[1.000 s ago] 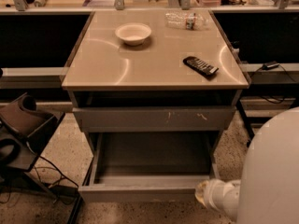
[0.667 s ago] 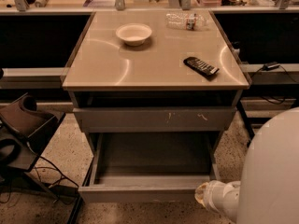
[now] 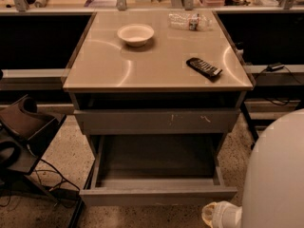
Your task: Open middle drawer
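Now, middle drawer: stands pulled well out from the cabinet, its smooth grey tray on show; the task looks done or all but done.
Gripper: low at the bottom edge, just beside the middle drawer's right front corner; whether it touches the front, and whether it is released or clenched, I cannot tell.
Scratched front: directly above the middle drawer, closed.
Tabletop: higher above the middle drawer, carrying a bowl, a remote and a plastic bottle.
Risk: a further pull could jam the middle drawer against its stops or tip it off its runners. The arm, so near that corner, could nudge the front back in or askew when it backs off.
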Controlling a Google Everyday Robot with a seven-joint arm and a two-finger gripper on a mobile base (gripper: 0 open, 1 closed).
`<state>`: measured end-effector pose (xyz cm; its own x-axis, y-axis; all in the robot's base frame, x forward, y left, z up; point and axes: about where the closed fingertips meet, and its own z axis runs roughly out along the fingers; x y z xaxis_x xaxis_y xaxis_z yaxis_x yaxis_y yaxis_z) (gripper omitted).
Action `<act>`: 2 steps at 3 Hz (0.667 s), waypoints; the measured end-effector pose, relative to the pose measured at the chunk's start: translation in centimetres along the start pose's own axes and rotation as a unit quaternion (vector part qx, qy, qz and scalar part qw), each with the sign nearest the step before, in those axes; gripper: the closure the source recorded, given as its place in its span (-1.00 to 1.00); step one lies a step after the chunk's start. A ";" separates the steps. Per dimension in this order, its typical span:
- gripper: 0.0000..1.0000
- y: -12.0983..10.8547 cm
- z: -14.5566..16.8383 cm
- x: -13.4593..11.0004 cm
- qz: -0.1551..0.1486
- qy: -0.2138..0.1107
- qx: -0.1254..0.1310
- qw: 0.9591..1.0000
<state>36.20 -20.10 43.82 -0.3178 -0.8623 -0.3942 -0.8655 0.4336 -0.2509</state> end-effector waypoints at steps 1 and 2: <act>0.15 -0.4 0.2 -0.3 -0.001 0.000 0.001 1.000; -0.31 -0.4 0.2 -0.3 -0.001 0.000 0.001 1.000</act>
<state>36.73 -19.96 43.85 -0.3170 -0.8629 -0.3937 -0.8652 0.4331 -0.2526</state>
